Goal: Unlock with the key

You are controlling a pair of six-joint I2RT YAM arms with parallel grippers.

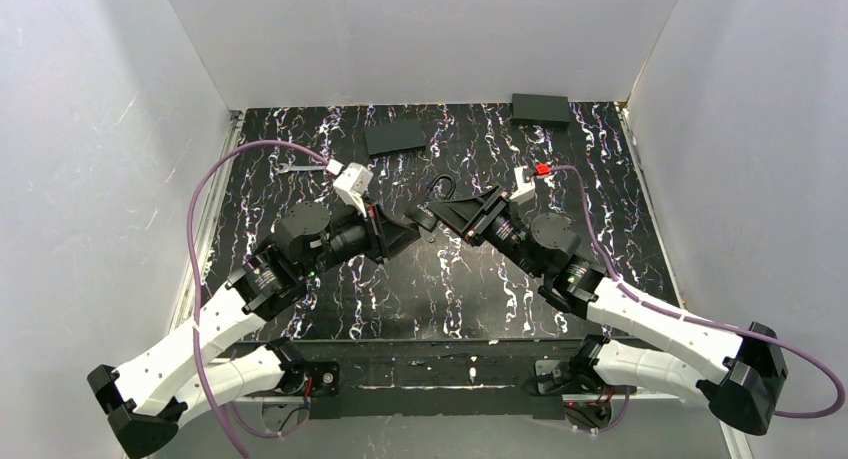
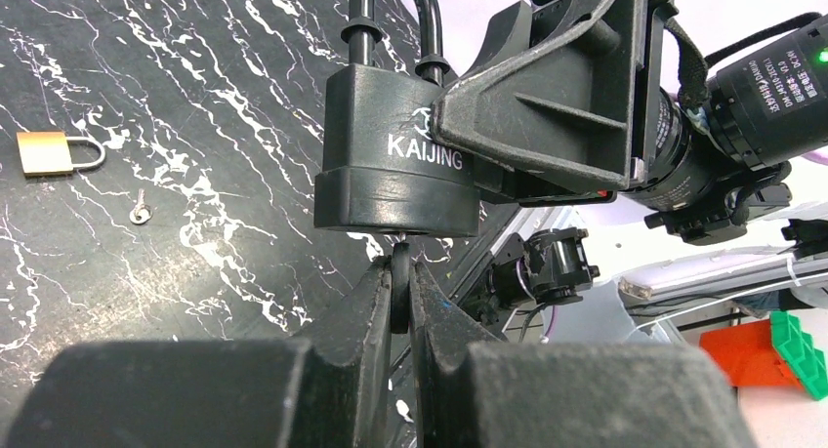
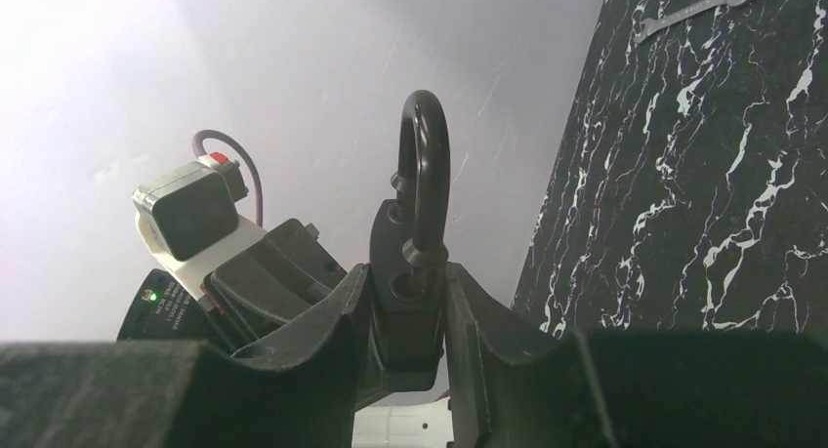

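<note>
- While the left claw (image 2: 399, 264) is narrowed to a slit on the black head of the key (image 2: 400, 302), the right claw (image 3: 405, 272) stands partly open and clamps the body of the black padlock (image 2: 391, 165) between its fingers.
- Key location: raised above the desk (image 2: 195, 77), mid-desk between the two claws, directly against the bottom face of the black padlock.
- Key orientation: the long axis is in line with the left claw's fingers and with the shackle (image 3: 422, 165). The head sits toward the left claw and the blade points away from it into the padlock's bottom face.
- Only a short silvery length of blade shows between head and lock, so insertion depth cannot be told.
- Black padlock: held clear of the desk, with the shackle on the end opposite the key and both shackle legs entering the body.
- A brass padlock (image 2: 54, 153) lies flat on the desk, well apart from the claws, with a small silver key (image 2: 140, 207) just beside it.
- Wrench (image 1: 300, 166): flat on the far left of the desk.
</note>
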